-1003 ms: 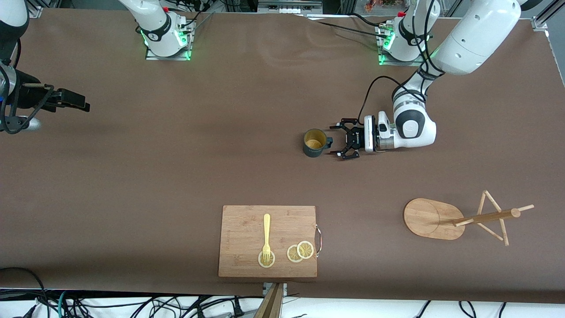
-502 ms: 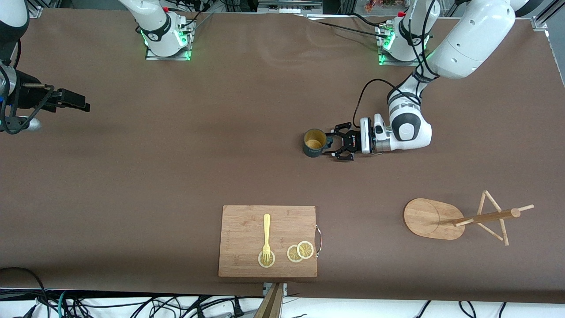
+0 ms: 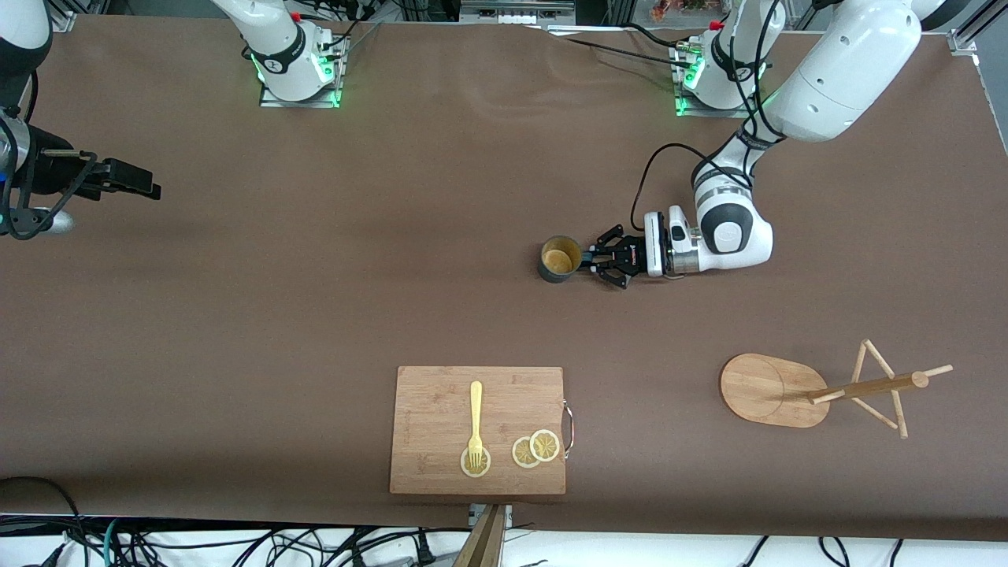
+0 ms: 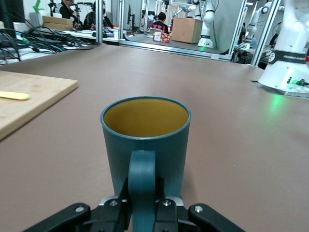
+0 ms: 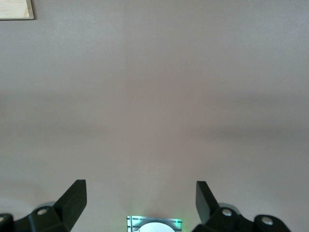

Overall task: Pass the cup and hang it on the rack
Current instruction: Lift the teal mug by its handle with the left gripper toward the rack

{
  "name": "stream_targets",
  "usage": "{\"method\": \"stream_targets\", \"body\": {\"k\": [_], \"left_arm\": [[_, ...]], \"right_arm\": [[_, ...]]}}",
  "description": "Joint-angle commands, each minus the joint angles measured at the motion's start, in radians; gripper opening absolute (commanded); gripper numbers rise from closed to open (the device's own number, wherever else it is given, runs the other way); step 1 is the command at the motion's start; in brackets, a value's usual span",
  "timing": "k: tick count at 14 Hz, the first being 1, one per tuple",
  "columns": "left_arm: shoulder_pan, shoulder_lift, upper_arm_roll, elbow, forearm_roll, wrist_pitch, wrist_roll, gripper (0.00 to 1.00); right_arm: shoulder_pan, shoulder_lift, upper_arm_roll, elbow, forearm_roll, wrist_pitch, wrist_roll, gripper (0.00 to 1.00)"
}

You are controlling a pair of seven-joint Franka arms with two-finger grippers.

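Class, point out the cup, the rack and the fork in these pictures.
cup [image 4: 145, 145]: left wrist view, outer wall.
rack [image 3: 760, 387]: front view, oval base.
fork [image 3: 476, 413]: front view, handle.

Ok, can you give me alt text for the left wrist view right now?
The left tool is shut on the handle of the teal cup, which stands upright on the brown table showing its yellow inside. A corner of the wooden cutting board lies off to one side.

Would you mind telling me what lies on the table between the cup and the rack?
Nothing: the front view shows only bare brown table between the cup, held by the left pincer, and the rack.
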Motion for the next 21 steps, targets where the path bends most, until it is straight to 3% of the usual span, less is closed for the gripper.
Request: {"method": "stream_targets", "body": {"k": [1,4,8,12,21], "left_arm": [[0.069,-0.094,0.008,-0.033,0.034,-0.009,-0.016,0.00],[0.150,-0.163,0.047,-0.039,0.164,-0.041,-0.174,0.00],[0.279,-0.163,0.111,-0.039,0.171,-0.190,-0.361,0.00],[0.391,-0.148,0.122,0.011,0.203,-0.378,-0.453,0.00],[0.595,-0.146,0.127,0.088,0.328,-0.759,-1.139,0.00]], "right_arm": [[-0.019,0.005,0.012,0.012,0.019,-0.011,-0.006,1.00],[-0.019,0.006,0.012,0.012,0.021,-0.007,-0.006,1.00],[-0.019,0.006,0.013,0.012,0.021,-0.007,-0.006,1.00],[-0.019,0.006,0.013,0.012,0.021,-0.014,-0.011,1.00],[-0.021,0.006,0.012,0.012,0.021,-0.008,-0.008,1.00]]}}
